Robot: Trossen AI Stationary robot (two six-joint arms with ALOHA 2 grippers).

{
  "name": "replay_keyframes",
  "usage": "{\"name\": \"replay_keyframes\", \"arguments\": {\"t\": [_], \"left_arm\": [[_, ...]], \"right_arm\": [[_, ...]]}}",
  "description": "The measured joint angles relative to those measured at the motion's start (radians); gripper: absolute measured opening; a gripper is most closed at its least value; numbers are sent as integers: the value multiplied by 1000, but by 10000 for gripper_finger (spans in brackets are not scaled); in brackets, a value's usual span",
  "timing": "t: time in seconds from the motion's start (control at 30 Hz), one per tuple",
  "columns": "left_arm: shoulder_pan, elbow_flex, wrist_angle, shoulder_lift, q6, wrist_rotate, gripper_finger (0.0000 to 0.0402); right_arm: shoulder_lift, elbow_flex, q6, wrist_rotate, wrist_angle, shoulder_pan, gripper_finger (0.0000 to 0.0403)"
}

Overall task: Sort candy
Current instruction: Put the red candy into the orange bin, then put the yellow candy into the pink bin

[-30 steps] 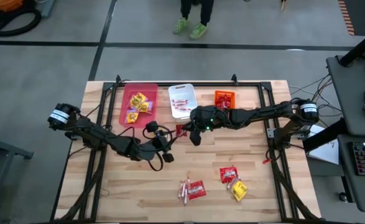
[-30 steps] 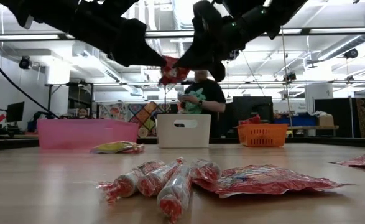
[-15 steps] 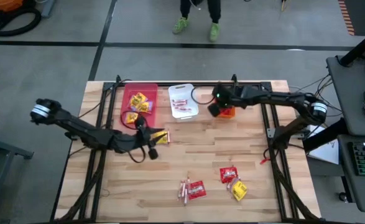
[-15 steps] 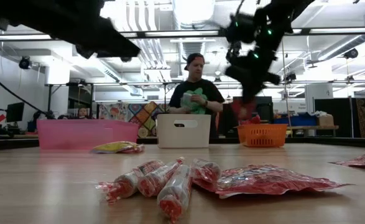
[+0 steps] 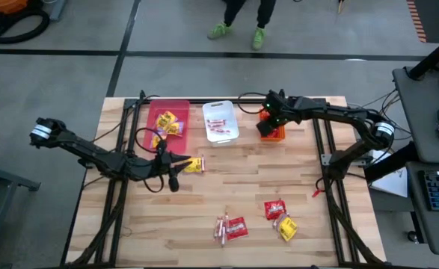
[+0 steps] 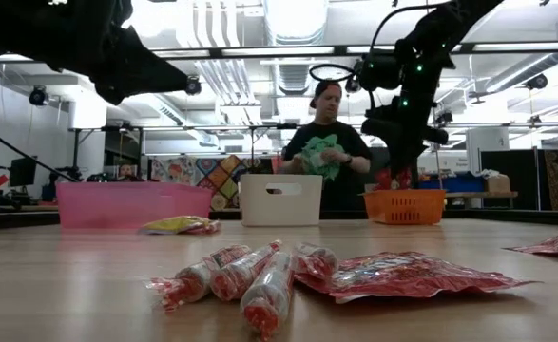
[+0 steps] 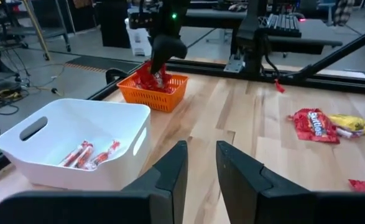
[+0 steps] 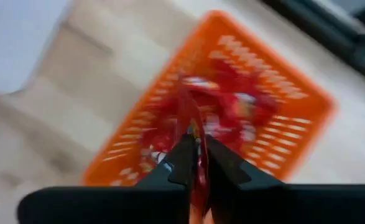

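Three bins are sitting in a row along the upper edge of the wooden bench (image 5: 294,175): a pink plastic bin (image 5: 151,116) at left, a white plastic bin (image 5: 220,110) in the middle, an orange mesh basket (image 5: 271,133) at right. The right claw (image 5: 268,121) is hanging over the basket. Loose wrapped candy (image 5: 235,227) is lying at lower centre.
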Motion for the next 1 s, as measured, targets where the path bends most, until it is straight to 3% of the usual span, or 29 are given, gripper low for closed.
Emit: {"name": "replay_keyframes", "arguments": {"t": [0.1,0.37,0.67,1.0], "left_arm": [[0,0,-25,-2,-34,0,68],[0,0,-149,40,-137,58,103],[0,21,-146,217,-126,83,175],[0,124,-209,474,-111,44,180]], "right_arm": [[0,0,-29,-70,20,0,45],[-1,5,-24,-59,-4,-13,104],[-19,104,-4,-2,-124,-11,116],[-21,252,-6,-16,-208,32,116]]}}
